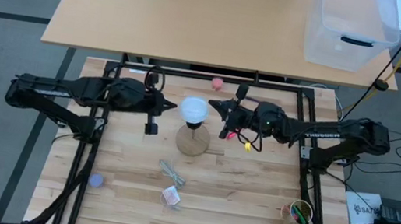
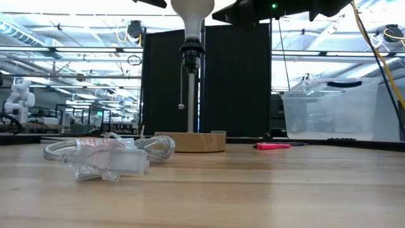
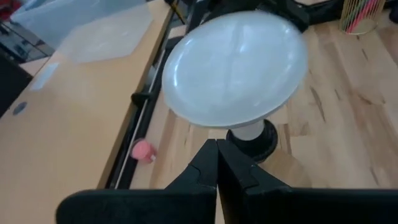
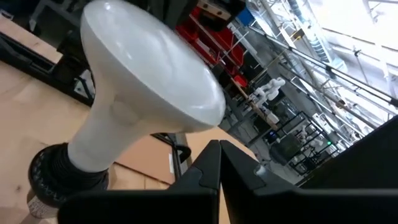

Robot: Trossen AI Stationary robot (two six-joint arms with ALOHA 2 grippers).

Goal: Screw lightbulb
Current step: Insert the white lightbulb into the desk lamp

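The white frosted lightbulb (image 1: 194,109) already sits upright in the black socket post (image 2: 192,54); the left gripper (image 1: 176,108) and right gripper (image 1: 212,104) flank it, both clenched, grasping nothing; only final tightening, if any, seems left.

A white frosted lightbulb (image 1: 194,110) stands upright near the centre of the wooden table, globe uppermost, its narrow neck seated in a black socket (image 2: 192,49) atop a post; seen from above, its round dome lies just toward twelve o'clock of the round wooden base (image 1: 193,141); from table height the neck (image 2: 193,28) tapers straight down into the socket, the globe cut off by the frame's upper edge; the wrist views show a broad, flattened, mushroom-shaped dome (image 3: 234,68) with a smooth glossy surface (image 4: 149,68).
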